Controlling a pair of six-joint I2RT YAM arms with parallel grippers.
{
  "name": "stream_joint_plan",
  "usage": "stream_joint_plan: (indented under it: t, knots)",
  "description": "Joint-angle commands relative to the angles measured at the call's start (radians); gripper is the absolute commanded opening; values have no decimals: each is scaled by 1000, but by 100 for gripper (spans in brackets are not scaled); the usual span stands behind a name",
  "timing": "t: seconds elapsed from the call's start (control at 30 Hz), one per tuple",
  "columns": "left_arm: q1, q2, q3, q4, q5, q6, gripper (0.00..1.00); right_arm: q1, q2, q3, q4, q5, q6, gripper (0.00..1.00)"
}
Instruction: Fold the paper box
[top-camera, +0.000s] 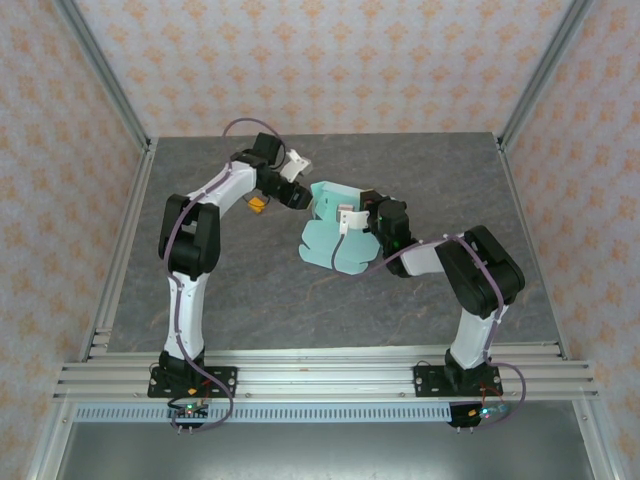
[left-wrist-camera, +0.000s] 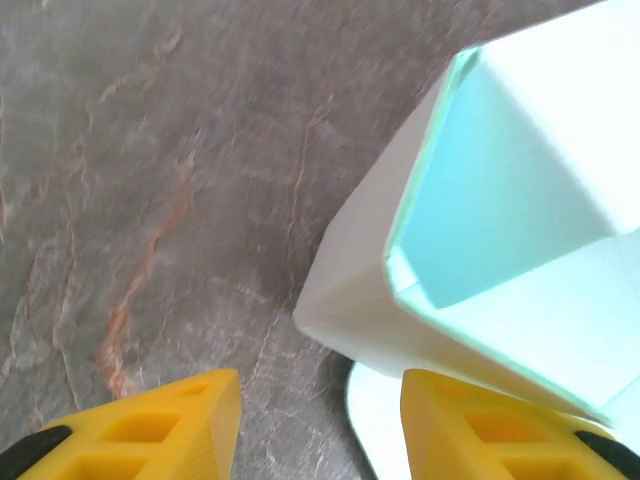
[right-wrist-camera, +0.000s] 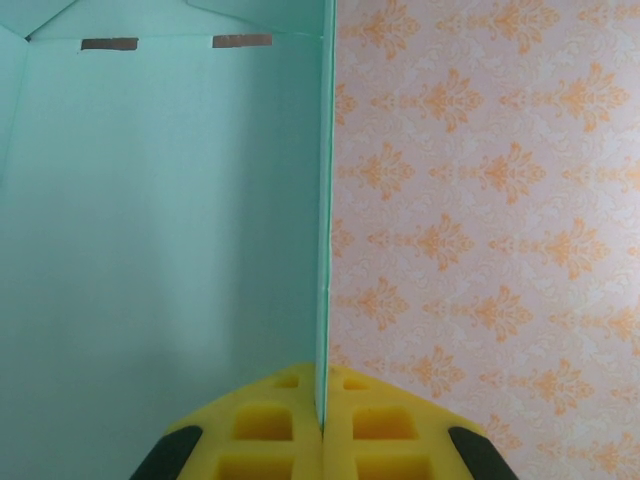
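Observation:
The paper box (top-camera: 335, 238) is pale mint-green card, partly folded, standing on the grey table (top-camera: 300, 300) between the two arms. My right gripper (right-wrist-camera: 322, 425) is shut on the edge of one upright panel (right-wrist-camera: 160, 230), beside another that has two small slots near its top. My left gripper (left-wrist-camera: 320, 430) is at the box's left side, just short of a raised corner (left-wrist-camera: 380, 300). Its yellow fingers (left-wrist-camera: 150, 430) stand apart and open, with bare table and a flat flap's edge between them. In the top view the left gripper (top-camera: 296, 196) sits by the box's upper left corner.
A small orange-yellow piece (top-camera: 257, 205) shows beside the left arm. Aluminium posts (top-camera: 105, 75) and rails (top-camera: 320, 375) frame the table, with patterned walls (right-wrist-camera: 480, 200) behind. Open tabletop lies in front of the box and to the far right.

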Motion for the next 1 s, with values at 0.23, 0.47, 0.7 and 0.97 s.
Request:
stream_joint_plan:
  t: [0.23, 0.47, 0.7, 0.97]
  knots:
    - [-2, 67, 133, -139, 103, 126, 47, -28, 54, 86, 0, -131, 47, 0]
    - [-3, 86, 171, -153, 110, 145, 47, -30, 67, 106, -33, -173, 56, 0]
    - [-3, 98, 186, -146, 137, 157, 46, -31, 64, 110, -59, -192, 54, 0]
    - [-3, 79, 143, -70, 130, 108, 43, -31, 63, 119, -72, -197, 61, 0]
